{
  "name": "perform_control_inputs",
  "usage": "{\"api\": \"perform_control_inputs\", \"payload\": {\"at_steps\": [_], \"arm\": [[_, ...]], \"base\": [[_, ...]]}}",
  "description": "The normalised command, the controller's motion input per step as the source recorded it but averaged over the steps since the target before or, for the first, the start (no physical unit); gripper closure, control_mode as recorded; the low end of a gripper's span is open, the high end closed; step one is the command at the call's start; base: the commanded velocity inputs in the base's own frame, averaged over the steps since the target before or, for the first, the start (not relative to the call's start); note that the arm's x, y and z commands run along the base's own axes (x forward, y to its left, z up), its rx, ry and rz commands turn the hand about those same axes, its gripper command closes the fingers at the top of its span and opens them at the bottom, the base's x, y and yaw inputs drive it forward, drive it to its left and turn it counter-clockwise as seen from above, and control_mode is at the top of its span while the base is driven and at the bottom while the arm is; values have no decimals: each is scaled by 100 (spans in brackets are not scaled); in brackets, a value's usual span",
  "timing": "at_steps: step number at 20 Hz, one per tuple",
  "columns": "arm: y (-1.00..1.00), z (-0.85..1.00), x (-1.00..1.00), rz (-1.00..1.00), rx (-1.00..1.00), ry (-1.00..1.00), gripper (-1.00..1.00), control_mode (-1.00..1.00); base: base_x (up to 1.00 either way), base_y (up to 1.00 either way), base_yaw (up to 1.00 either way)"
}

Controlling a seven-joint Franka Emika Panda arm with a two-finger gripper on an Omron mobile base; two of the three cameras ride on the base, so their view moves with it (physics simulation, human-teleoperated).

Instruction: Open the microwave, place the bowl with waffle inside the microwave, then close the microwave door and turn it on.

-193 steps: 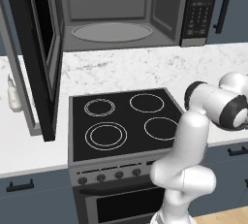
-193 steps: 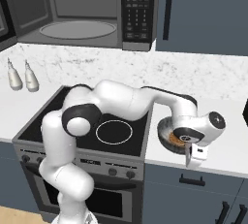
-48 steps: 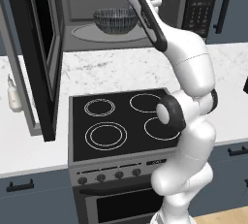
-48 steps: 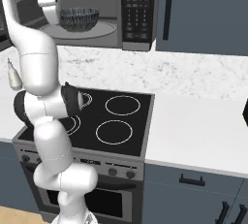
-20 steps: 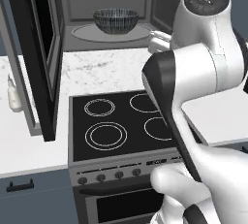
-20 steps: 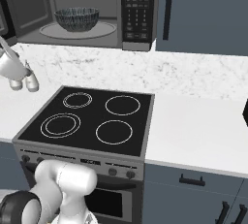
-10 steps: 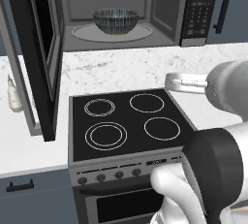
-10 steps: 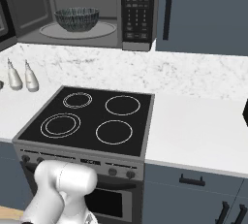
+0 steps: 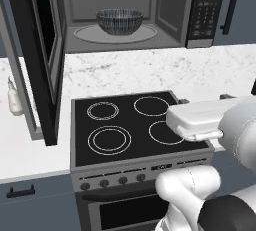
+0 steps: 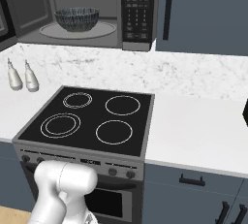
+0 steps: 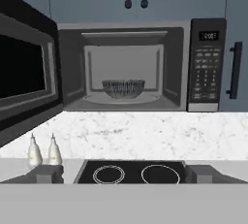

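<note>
The microwave (image 11: 140,68) hangs open above the counter, and its door (image 11: 24,85) is swung out to the left. On the round turntable inside sits the dark ribbed bowl (image 11: 123,88), also seen in the base views (image 9: 119,21) (image 10: 76,18). The waffle is hidden behind the bowl's wall. My gripper (image 11: 125,173) is open with nothing between its fingers. It sits well back from the microwave, over the stove, and faces the open cavity. The black keypad panel (image 11: 207,68) is to the right of the cavity.
The black four-ring stove (image 10: 92,116) lies below the microwave. Two small bottles (image 10: 22,76) stand on the white counter (image 10: 193,131) to its left. My white arm (image 9: 210,122) reaches over the stove's right front. Dark blue cabinets with a black bar handle (image 10: 168,9) flank the microwave.
My arm has swung down and back from the microwave toward the stove's front right. The bowl has stayed on the turntable and the gripper has stayed open.
</note>
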Motion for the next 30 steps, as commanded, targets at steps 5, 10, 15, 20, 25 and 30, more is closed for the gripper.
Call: {"api": "perform_control_inputs", "payload": {"at_steps": [5,10,15,20,25,30], "arm": [[70,0,-15,-5,-21,-36,-100,-100],[31,5,-15,-8,-10,-9,-100,-100],[14,0,-20,0,0,-17,-100,-100],[22,0,-19,0,0,-20,-100,-100],[21,0,-4,0,0,-16,-100,-100],[22,0,-7,0,0,-16,-100,-100]], "base": [[0,0,0],[0,0,0],[0,0,0],[0,0,0],[0,0,0],[0,0,0]]}}
